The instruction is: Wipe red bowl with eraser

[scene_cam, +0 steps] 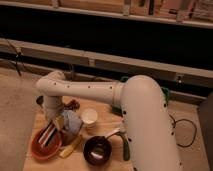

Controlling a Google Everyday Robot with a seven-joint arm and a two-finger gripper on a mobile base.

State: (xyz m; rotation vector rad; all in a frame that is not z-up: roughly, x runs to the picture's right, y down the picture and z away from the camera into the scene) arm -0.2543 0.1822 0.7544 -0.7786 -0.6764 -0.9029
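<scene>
Eraser (48,134) is over red bowl (38,151), held by end effector (57,123).

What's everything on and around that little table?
red bowl: one, orange-red, table's front left
eraser: one, dark and whitish stripes, held over the red bowl
cloth: one, blue-grey, right of the bowl
cup: one, white, mid-table
banana-like object: one, yellow, between bowl and pan
pan: one, dark brown, front centre
tool: one, green handle, right of the pan
table: one, light wood, under everything
arm: one, white, reaching left over the table
gripper: one, pale, over the bowl's back edge holding the eraser
</scene>
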